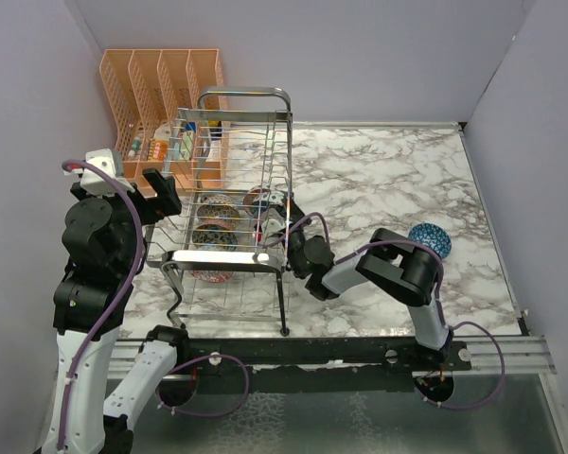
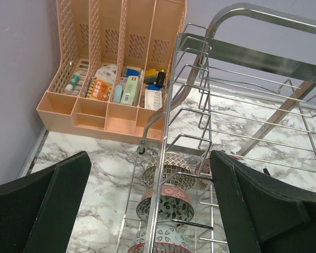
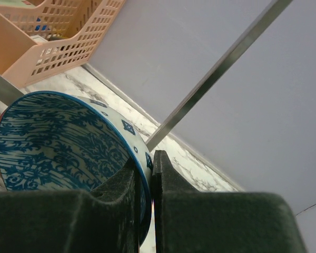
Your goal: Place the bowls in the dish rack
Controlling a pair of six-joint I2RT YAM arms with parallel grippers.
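While my right fingers [image 3: 146, 168] are clenched on the rim of a blue bowl [image 3: 58, 142], this bowl stands on its edge, its inside turned to the upper left of the right wrist frame. From above, these fingers are at the right side of the rack [image 1: 222, 257], in the middle of the frame, so the slots lie to their left. My left fingers [image 2: 147, 158] are released and hang at the rack's left side. A second bowl [image 1: 429, 239] lies on the table [image 1: 379, 170], centre right, nearer to my right arm. Only the right wrist view shows the pinch clearly. The left wrist view shows three bowls [image 2: 166, 203] standing in a row in the rack, bottom centre.
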